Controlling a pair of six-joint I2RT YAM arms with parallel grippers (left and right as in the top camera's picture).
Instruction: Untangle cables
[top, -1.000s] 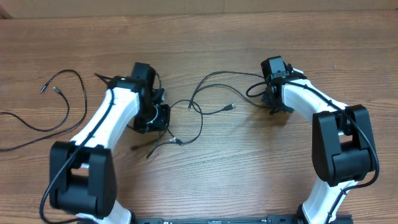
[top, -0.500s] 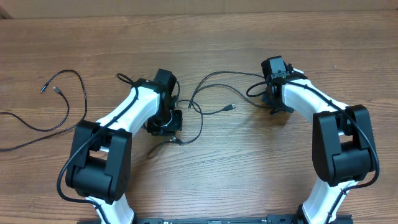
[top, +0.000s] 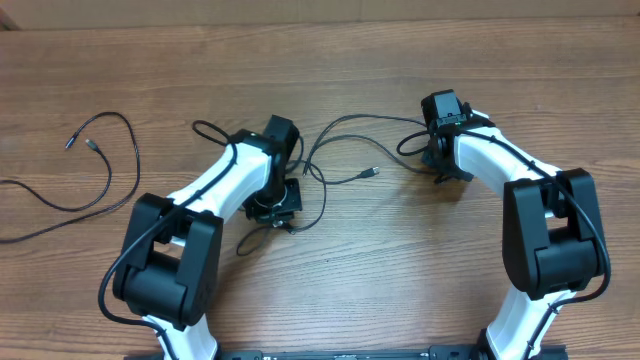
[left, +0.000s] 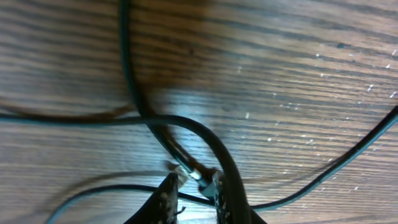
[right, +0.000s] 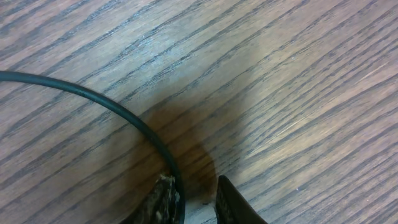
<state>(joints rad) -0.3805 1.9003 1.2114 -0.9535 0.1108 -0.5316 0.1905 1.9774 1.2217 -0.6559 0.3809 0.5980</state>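
The cables (top: 360, 118) run mostly left-right, one loose plug (top: 372, 173) pointing right. The left tool (left: 191, 182) and the right tool (right: 193, 185) look narrowly spread.

The left arm (top: 215, 185) has swung away from the table's left edge toward its middle. That has brought the left gripper (top: 273, 205) over the tangled cables (top: 345, 119). Its jaws, closed before, have parted slightly beside a silver plug tip (left: 194, 174).
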